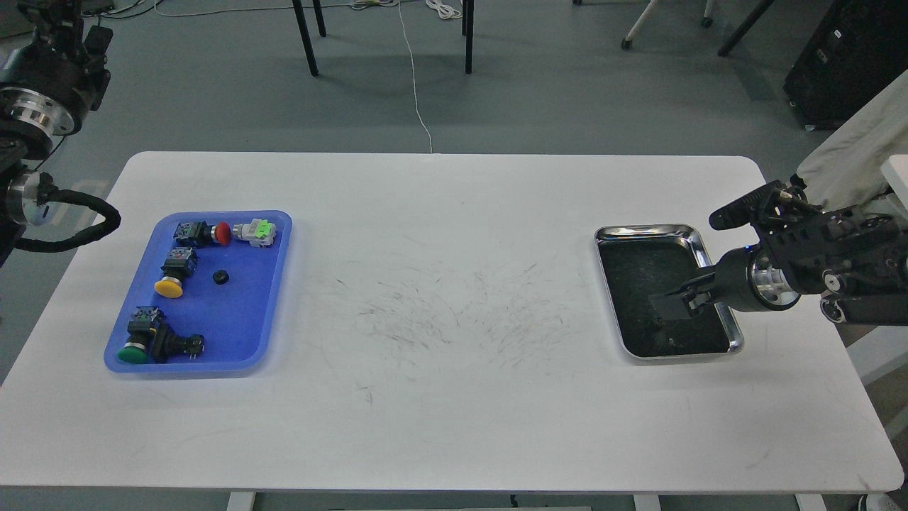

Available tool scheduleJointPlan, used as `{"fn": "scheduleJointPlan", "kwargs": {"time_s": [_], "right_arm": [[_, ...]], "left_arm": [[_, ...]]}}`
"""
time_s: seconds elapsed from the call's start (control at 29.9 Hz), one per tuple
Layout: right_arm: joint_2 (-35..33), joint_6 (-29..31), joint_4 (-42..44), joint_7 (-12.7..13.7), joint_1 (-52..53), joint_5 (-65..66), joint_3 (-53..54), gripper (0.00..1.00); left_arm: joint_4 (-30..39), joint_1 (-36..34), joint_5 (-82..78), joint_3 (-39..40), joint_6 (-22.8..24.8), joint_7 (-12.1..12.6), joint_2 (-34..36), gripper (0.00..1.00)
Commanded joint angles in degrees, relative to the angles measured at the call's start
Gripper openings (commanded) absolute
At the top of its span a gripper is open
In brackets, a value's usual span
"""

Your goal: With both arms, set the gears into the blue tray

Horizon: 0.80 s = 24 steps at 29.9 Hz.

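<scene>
The blue tray (273,298) lies at the table's left. One small black gear (220,277) rests on its floor, among several push-button switches. My right gripper (672,305) reaches in from the right and hangs low over the near half of the steel tray (642,231). Its dark fingers blend into the tray's dark inside, so I cannot tell how they stand or whether they hold anything. No gear stands out on that dark floor. My left arm's far end (60,35) sits high at the top left corner, far from the blue tray, its fingers not distinguishable.
In the blue tray lie a red-capped switch (206,233), a green-and-white part (257,231), a yellow-capped switch (172,273) and a green-capped switch (145,343). The white table (440,397) has scuff marks at its middle. Chair legs and cables are on the floor behind.
</scene>
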<state>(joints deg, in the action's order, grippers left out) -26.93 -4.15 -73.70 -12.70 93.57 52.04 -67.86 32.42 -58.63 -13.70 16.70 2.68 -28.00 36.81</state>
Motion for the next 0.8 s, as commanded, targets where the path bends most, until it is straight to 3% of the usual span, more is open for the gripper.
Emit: {"fn": "scheduleJointPlan", "kwargs": {"time_s": [0.0, 0.13, 0.77], "right_arm": [[2.75, 0.02, 0.39, 0.04, -0.85, 0.34, -0.08, 0.79], [4.86, 0.11, 1.79, -0.05, -1.37, 0.34, -0.26, 0.7], [5.83, 0.63, 6.19, -1.98, -5.33, 1.66, -1.75, 0.7]], "left_arm": [[0.01, 0.01, -0.01, 0.0, 0.04, 0.0, 0.1, 0.8], [-0.08, 0.01, -0.01, 0.0, -0.04, 0.0, 0.1, 0.8], [-0.08, 0.27, -0.01, 0.0, -0.04, 0.0, 0.02, 0.8]]}}
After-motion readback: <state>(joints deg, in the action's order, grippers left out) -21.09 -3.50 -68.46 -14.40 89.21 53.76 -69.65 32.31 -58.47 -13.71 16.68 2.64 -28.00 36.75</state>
